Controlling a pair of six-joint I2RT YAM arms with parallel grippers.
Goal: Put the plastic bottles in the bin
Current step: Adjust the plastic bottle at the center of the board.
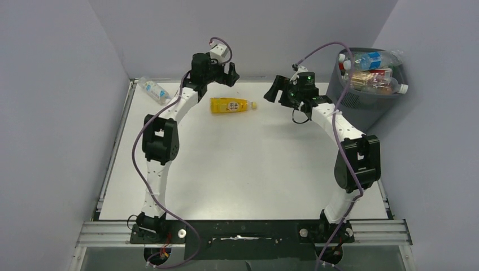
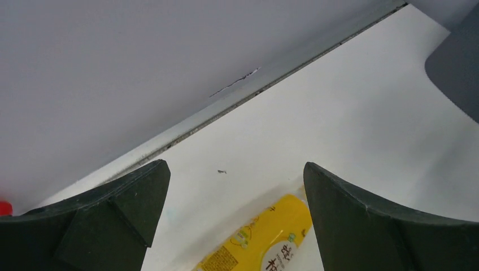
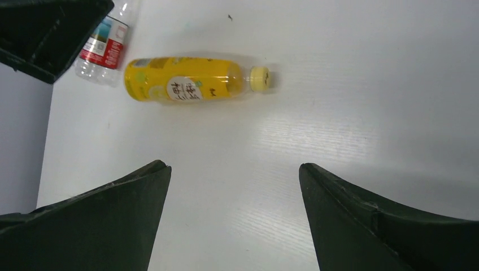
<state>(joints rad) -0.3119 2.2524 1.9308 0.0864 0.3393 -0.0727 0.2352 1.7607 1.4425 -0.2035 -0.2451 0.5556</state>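
Over the far half of the desk (image 1: 243, 169), seen from above, both arms reach away from their bases. The left end effector (image 1: 227, 74) hangs with its jaws spread wide and nothing between them. A yellow bottle (image 1: 229, 105) lies on its side just below and in front of it, cap pointing toward the right end effector (image 1: 277, 89). That one also stands open and empty, a little way off from the cap end. A clear bottle (image 1: 153, 90) lies on the desk to the outer side of the left end effector, near the far left corner. The bin (image 1: 361, 99) stands beyond the right end effector at the far right corner, heaped with other bottles (image 1: 373, 70) up to its rim.

From the left wrist, the left end effector (image 2: 236, 169) shows two dark fingers wide apart, gripping nothing. The yellow bottle (image 2: 265, 243) lies on the desk (image 2: 350, 113) below the gap, nearer the right-hand finger.

From the right wrist, the right end effector (image 3: 234, 166) is likewise spread and empty. The yellow bottle (image 3: 186, 79) lies crosswise ahead of it, well clear of the fingertips. The clear bottle (image 3: 104, 48) lies farther off, past the yellow one's base.
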